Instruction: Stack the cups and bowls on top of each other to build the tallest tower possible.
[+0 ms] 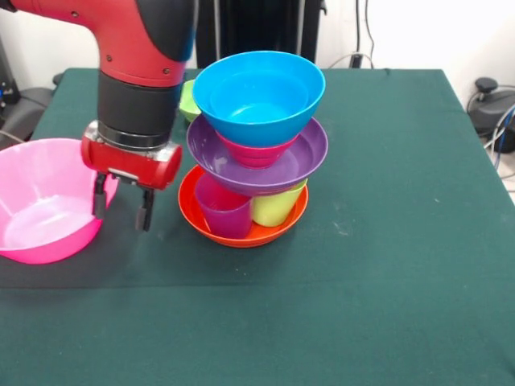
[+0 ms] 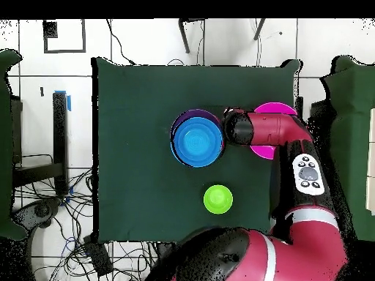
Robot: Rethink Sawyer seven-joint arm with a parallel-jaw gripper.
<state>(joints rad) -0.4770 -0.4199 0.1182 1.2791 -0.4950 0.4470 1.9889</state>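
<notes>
The tower stands mid-table: an orange bowl (image 1: 266, 232) holds a purple cup (image 1: 221, 211) and a lime green cup (image 1: 278, 206). On the cups rest a purple bowl (image 1: 310, 151), a small red bowl (image 1: 253, 153) and a blue bowl (image 1: 257, 96). From overhead, the blue bowl (image 2: 199, 141) covers most of the tower. A big pink bowl (image 1: 40, 201) sits on the left, partly under the arm in the overhead view (image 2: 275, 110). My gripper (image 1: 121, 219) is open at the pink bowl's right rim, beside the tower. The orange cup and light blue bowl are out of view.
A small green bowl (image 1: 187, 100) sits behind the tower, standing alone in the overhead view (image 2: 217, 199). The green table cloth (image 1: 386, 265) stretches to the right and front. My arm (image 2: 282, 132) lies over the pink bowl in the overhead view.
</notes>
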